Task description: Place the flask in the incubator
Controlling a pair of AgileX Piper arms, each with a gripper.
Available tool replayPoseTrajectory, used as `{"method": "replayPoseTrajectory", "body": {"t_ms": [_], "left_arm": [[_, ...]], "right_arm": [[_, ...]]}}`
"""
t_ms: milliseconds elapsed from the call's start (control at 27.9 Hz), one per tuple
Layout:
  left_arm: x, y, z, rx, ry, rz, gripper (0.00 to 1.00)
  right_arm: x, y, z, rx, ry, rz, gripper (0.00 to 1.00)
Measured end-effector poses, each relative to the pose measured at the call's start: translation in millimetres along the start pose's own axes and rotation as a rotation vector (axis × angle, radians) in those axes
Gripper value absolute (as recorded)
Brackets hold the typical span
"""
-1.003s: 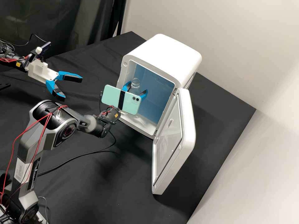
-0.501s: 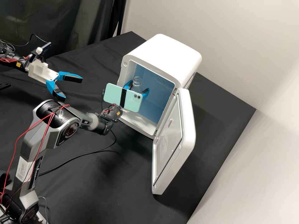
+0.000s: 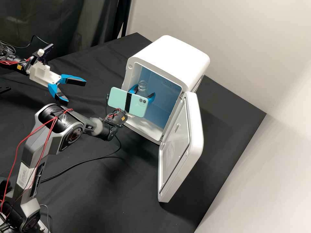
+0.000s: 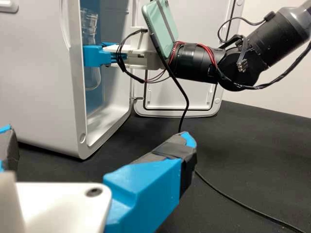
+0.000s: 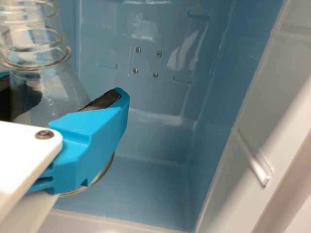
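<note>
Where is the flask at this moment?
In the high view the flask stands upright inside the blue chamber of the white incubator, gripped by the right claw. The open door hangs to its right.

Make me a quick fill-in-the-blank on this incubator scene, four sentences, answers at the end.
1. The door of the incubator is ___.
2. The right gripper is shut on the ___.
3. The left gripper hangs ___ the incubator.
4. The inner walls are coloured ___.
Answers: open; flask; outside; blue.
</note>
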Motion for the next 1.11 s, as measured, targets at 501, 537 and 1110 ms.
{"method": "replayPoseTrajectory", "body": {"t_ms": [501, 537, 1110], "left_arm": [[0.4, 0.3, 0.4, -0.013, 0.007, 0.008, 1.0], [0.4, 0.3, 0.4, -0.013, 0.007, 0.008, 1.0], [0.6, 0.0, 0.3, -0.014, 0.008, 0.006, 1.0]], "right_arm": [[-6.3, -10.6, 9.9, -0.031, -0.052, -0.038, 0.0], [-6.4, -11.1, 9.7, -0.031, -0.056, -0.035, 0.0], [-12.1, -19.5, 3.7, -0.021, -0.08, -0.031, 0.0]]}}
